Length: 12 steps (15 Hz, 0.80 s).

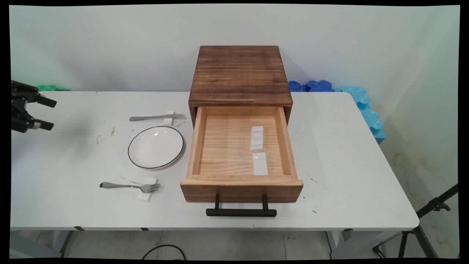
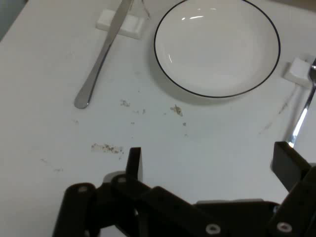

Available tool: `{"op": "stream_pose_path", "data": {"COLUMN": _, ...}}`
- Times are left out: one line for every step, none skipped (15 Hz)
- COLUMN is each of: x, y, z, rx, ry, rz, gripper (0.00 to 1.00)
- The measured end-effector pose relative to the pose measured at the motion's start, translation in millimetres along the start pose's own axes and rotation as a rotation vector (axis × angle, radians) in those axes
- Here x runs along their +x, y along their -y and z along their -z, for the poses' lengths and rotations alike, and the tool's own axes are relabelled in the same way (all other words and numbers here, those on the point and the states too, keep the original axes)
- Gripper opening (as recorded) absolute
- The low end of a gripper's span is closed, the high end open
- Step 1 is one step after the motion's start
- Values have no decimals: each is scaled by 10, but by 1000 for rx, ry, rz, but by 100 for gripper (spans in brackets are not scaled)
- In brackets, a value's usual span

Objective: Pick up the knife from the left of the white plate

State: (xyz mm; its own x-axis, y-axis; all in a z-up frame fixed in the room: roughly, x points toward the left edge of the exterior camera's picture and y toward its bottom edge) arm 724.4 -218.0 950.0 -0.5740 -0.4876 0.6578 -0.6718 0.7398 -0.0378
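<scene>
The black two-finger tool (image 1: 47,114) hangs open and empty above the white bench (image 1: 340,157), nearest the thin, stiff, slippery steel knife (image 2: 101,57), which lies propped on a small white block (image 2: 129,25), likely easiest pinched there.

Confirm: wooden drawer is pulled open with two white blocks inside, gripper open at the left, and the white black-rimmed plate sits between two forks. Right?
Not quite. The white black-rimmed plate sits between a metal knife on its far side and a metal fork on its near side, as the main view shows. The rest holds: open wooden drawer, two white blocks inside, black two-finger gripper open at the left.
</scene>
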Motion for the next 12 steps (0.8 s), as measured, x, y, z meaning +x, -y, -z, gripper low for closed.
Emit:
{"op": "stream_pose_path", "data": {"x": 27, "y": 8, "z": -18, "rx": 3, "ry": 1, "rz": 1, "gripper": 100}}
{"op": "stream_pose_path", "data": {"x": 56, "y": 16, "z": -37, "rx": 7, "ry": 1, "rz": 1, "gripper": 100}}
{"op": "stream_pose_path", "data": {"x": 96, "y": 26, "z": -66, "rx": 10, "ry": 2, "rz": 2, "gripper": 100}}
{"op": "stream_pose_path", "data": {"x": 141, "y": 34, "z": -102, "rx": 14, "ry": 5, "rz": 4, "gripper": 100}}
{"op": "stream_pose_path", "data": {"x": 183, "y": 41, "z": -135, "rx": 18, "ry": 8, "rz": 7, "gripper": 100}}
{"op": "stream_pose_path", "data": {"x": 244, "y": 49, "z": -191, "rx": 22, "ry": 15, "rz": 11, "gripper": 100}}
{"op": "stream_pose_path", "data": {"x": 297, "y": 59, "z": -243, "rx": 26, "ry": 20, "rz": 13, "gripper": 100}}
{"op": "stream_pose_path", "data": {"x": 348, "y": 69, "z": -293, "rx": 31, "ry": 25, "rz": 13, "gripper": 100}}
{"op": "stream_pose_path", "data": {"x": 423, "y": 92, "z": -367, "rx": 38, "ry": 30, "rz": 13, "gripper": 100}}
{"op": "stream_pose_path", "data": {"x": 502, "y": 117, "z": -448, "rx": 45, "ry": 35, "rz": 9, "gripper": 100}}
{"op": "stream_pose_path", "data": {"x": 564, "y": 136, "z": -515, "rx": 53, "ry": 40, "rz": 6, "gripper": 100}}
{"op": "stream_pose_path", "data": {"x": 648, "y": 167, "z": -606, "rx": 59, "ry": 46, "rz": -1, "gripper": 100}}
